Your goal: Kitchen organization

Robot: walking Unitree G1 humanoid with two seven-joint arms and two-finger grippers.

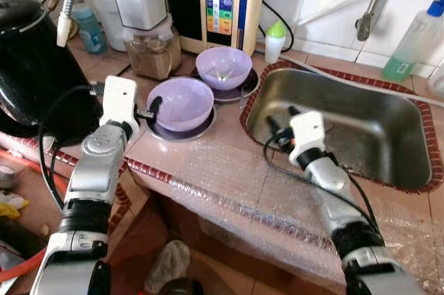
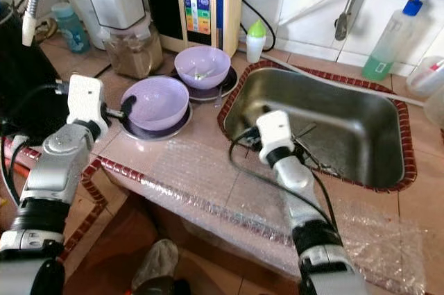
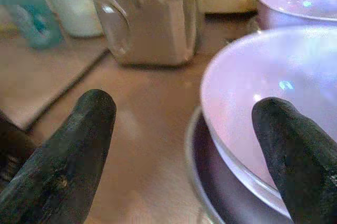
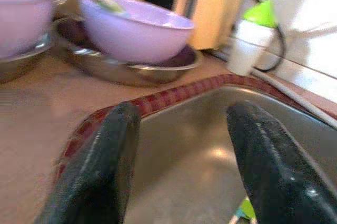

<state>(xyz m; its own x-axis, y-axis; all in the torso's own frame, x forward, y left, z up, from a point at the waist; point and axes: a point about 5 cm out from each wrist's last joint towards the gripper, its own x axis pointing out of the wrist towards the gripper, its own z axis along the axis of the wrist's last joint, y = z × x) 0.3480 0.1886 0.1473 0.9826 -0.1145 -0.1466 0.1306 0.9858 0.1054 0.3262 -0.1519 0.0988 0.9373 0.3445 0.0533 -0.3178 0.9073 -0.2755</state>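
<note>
The left gripper point(image 1: 147, 110) is reaching in from the robot's left toward the near lilac bowl point(image 1: 180, 103), which is sitting on a dark plate point(image 1: 182, 130) on the tiled surface point(image 1: 229, 170). In the left wrist view its two fingers point(image 3: 68, 150) are standing wide apart, one out over the bare tile and the other just beside the bowl's rim, so the bowl is lying straight ahead and slightly to one side of the opening. Nothing is being held. That seems to be the relation the next move depends on: the rim needs to end up between the fingers, not outside them.

The left arm is stretching forward and nearly level, wrist low over the surface (clearly the nearer arm to this bowl). The second lilac bowl point(image 1: 223, 67) is sitting just behind on its own plate, beside a brown jar point(image 1: 151, 55).

The right gripper point(image 1: 281, 128) is hanging over the near left corner of the steel sink point(image 1: 347, 128), its fingers point(image 4: 100, 166) also parted and empty, pointing roughly toward the far bowl.
</note>
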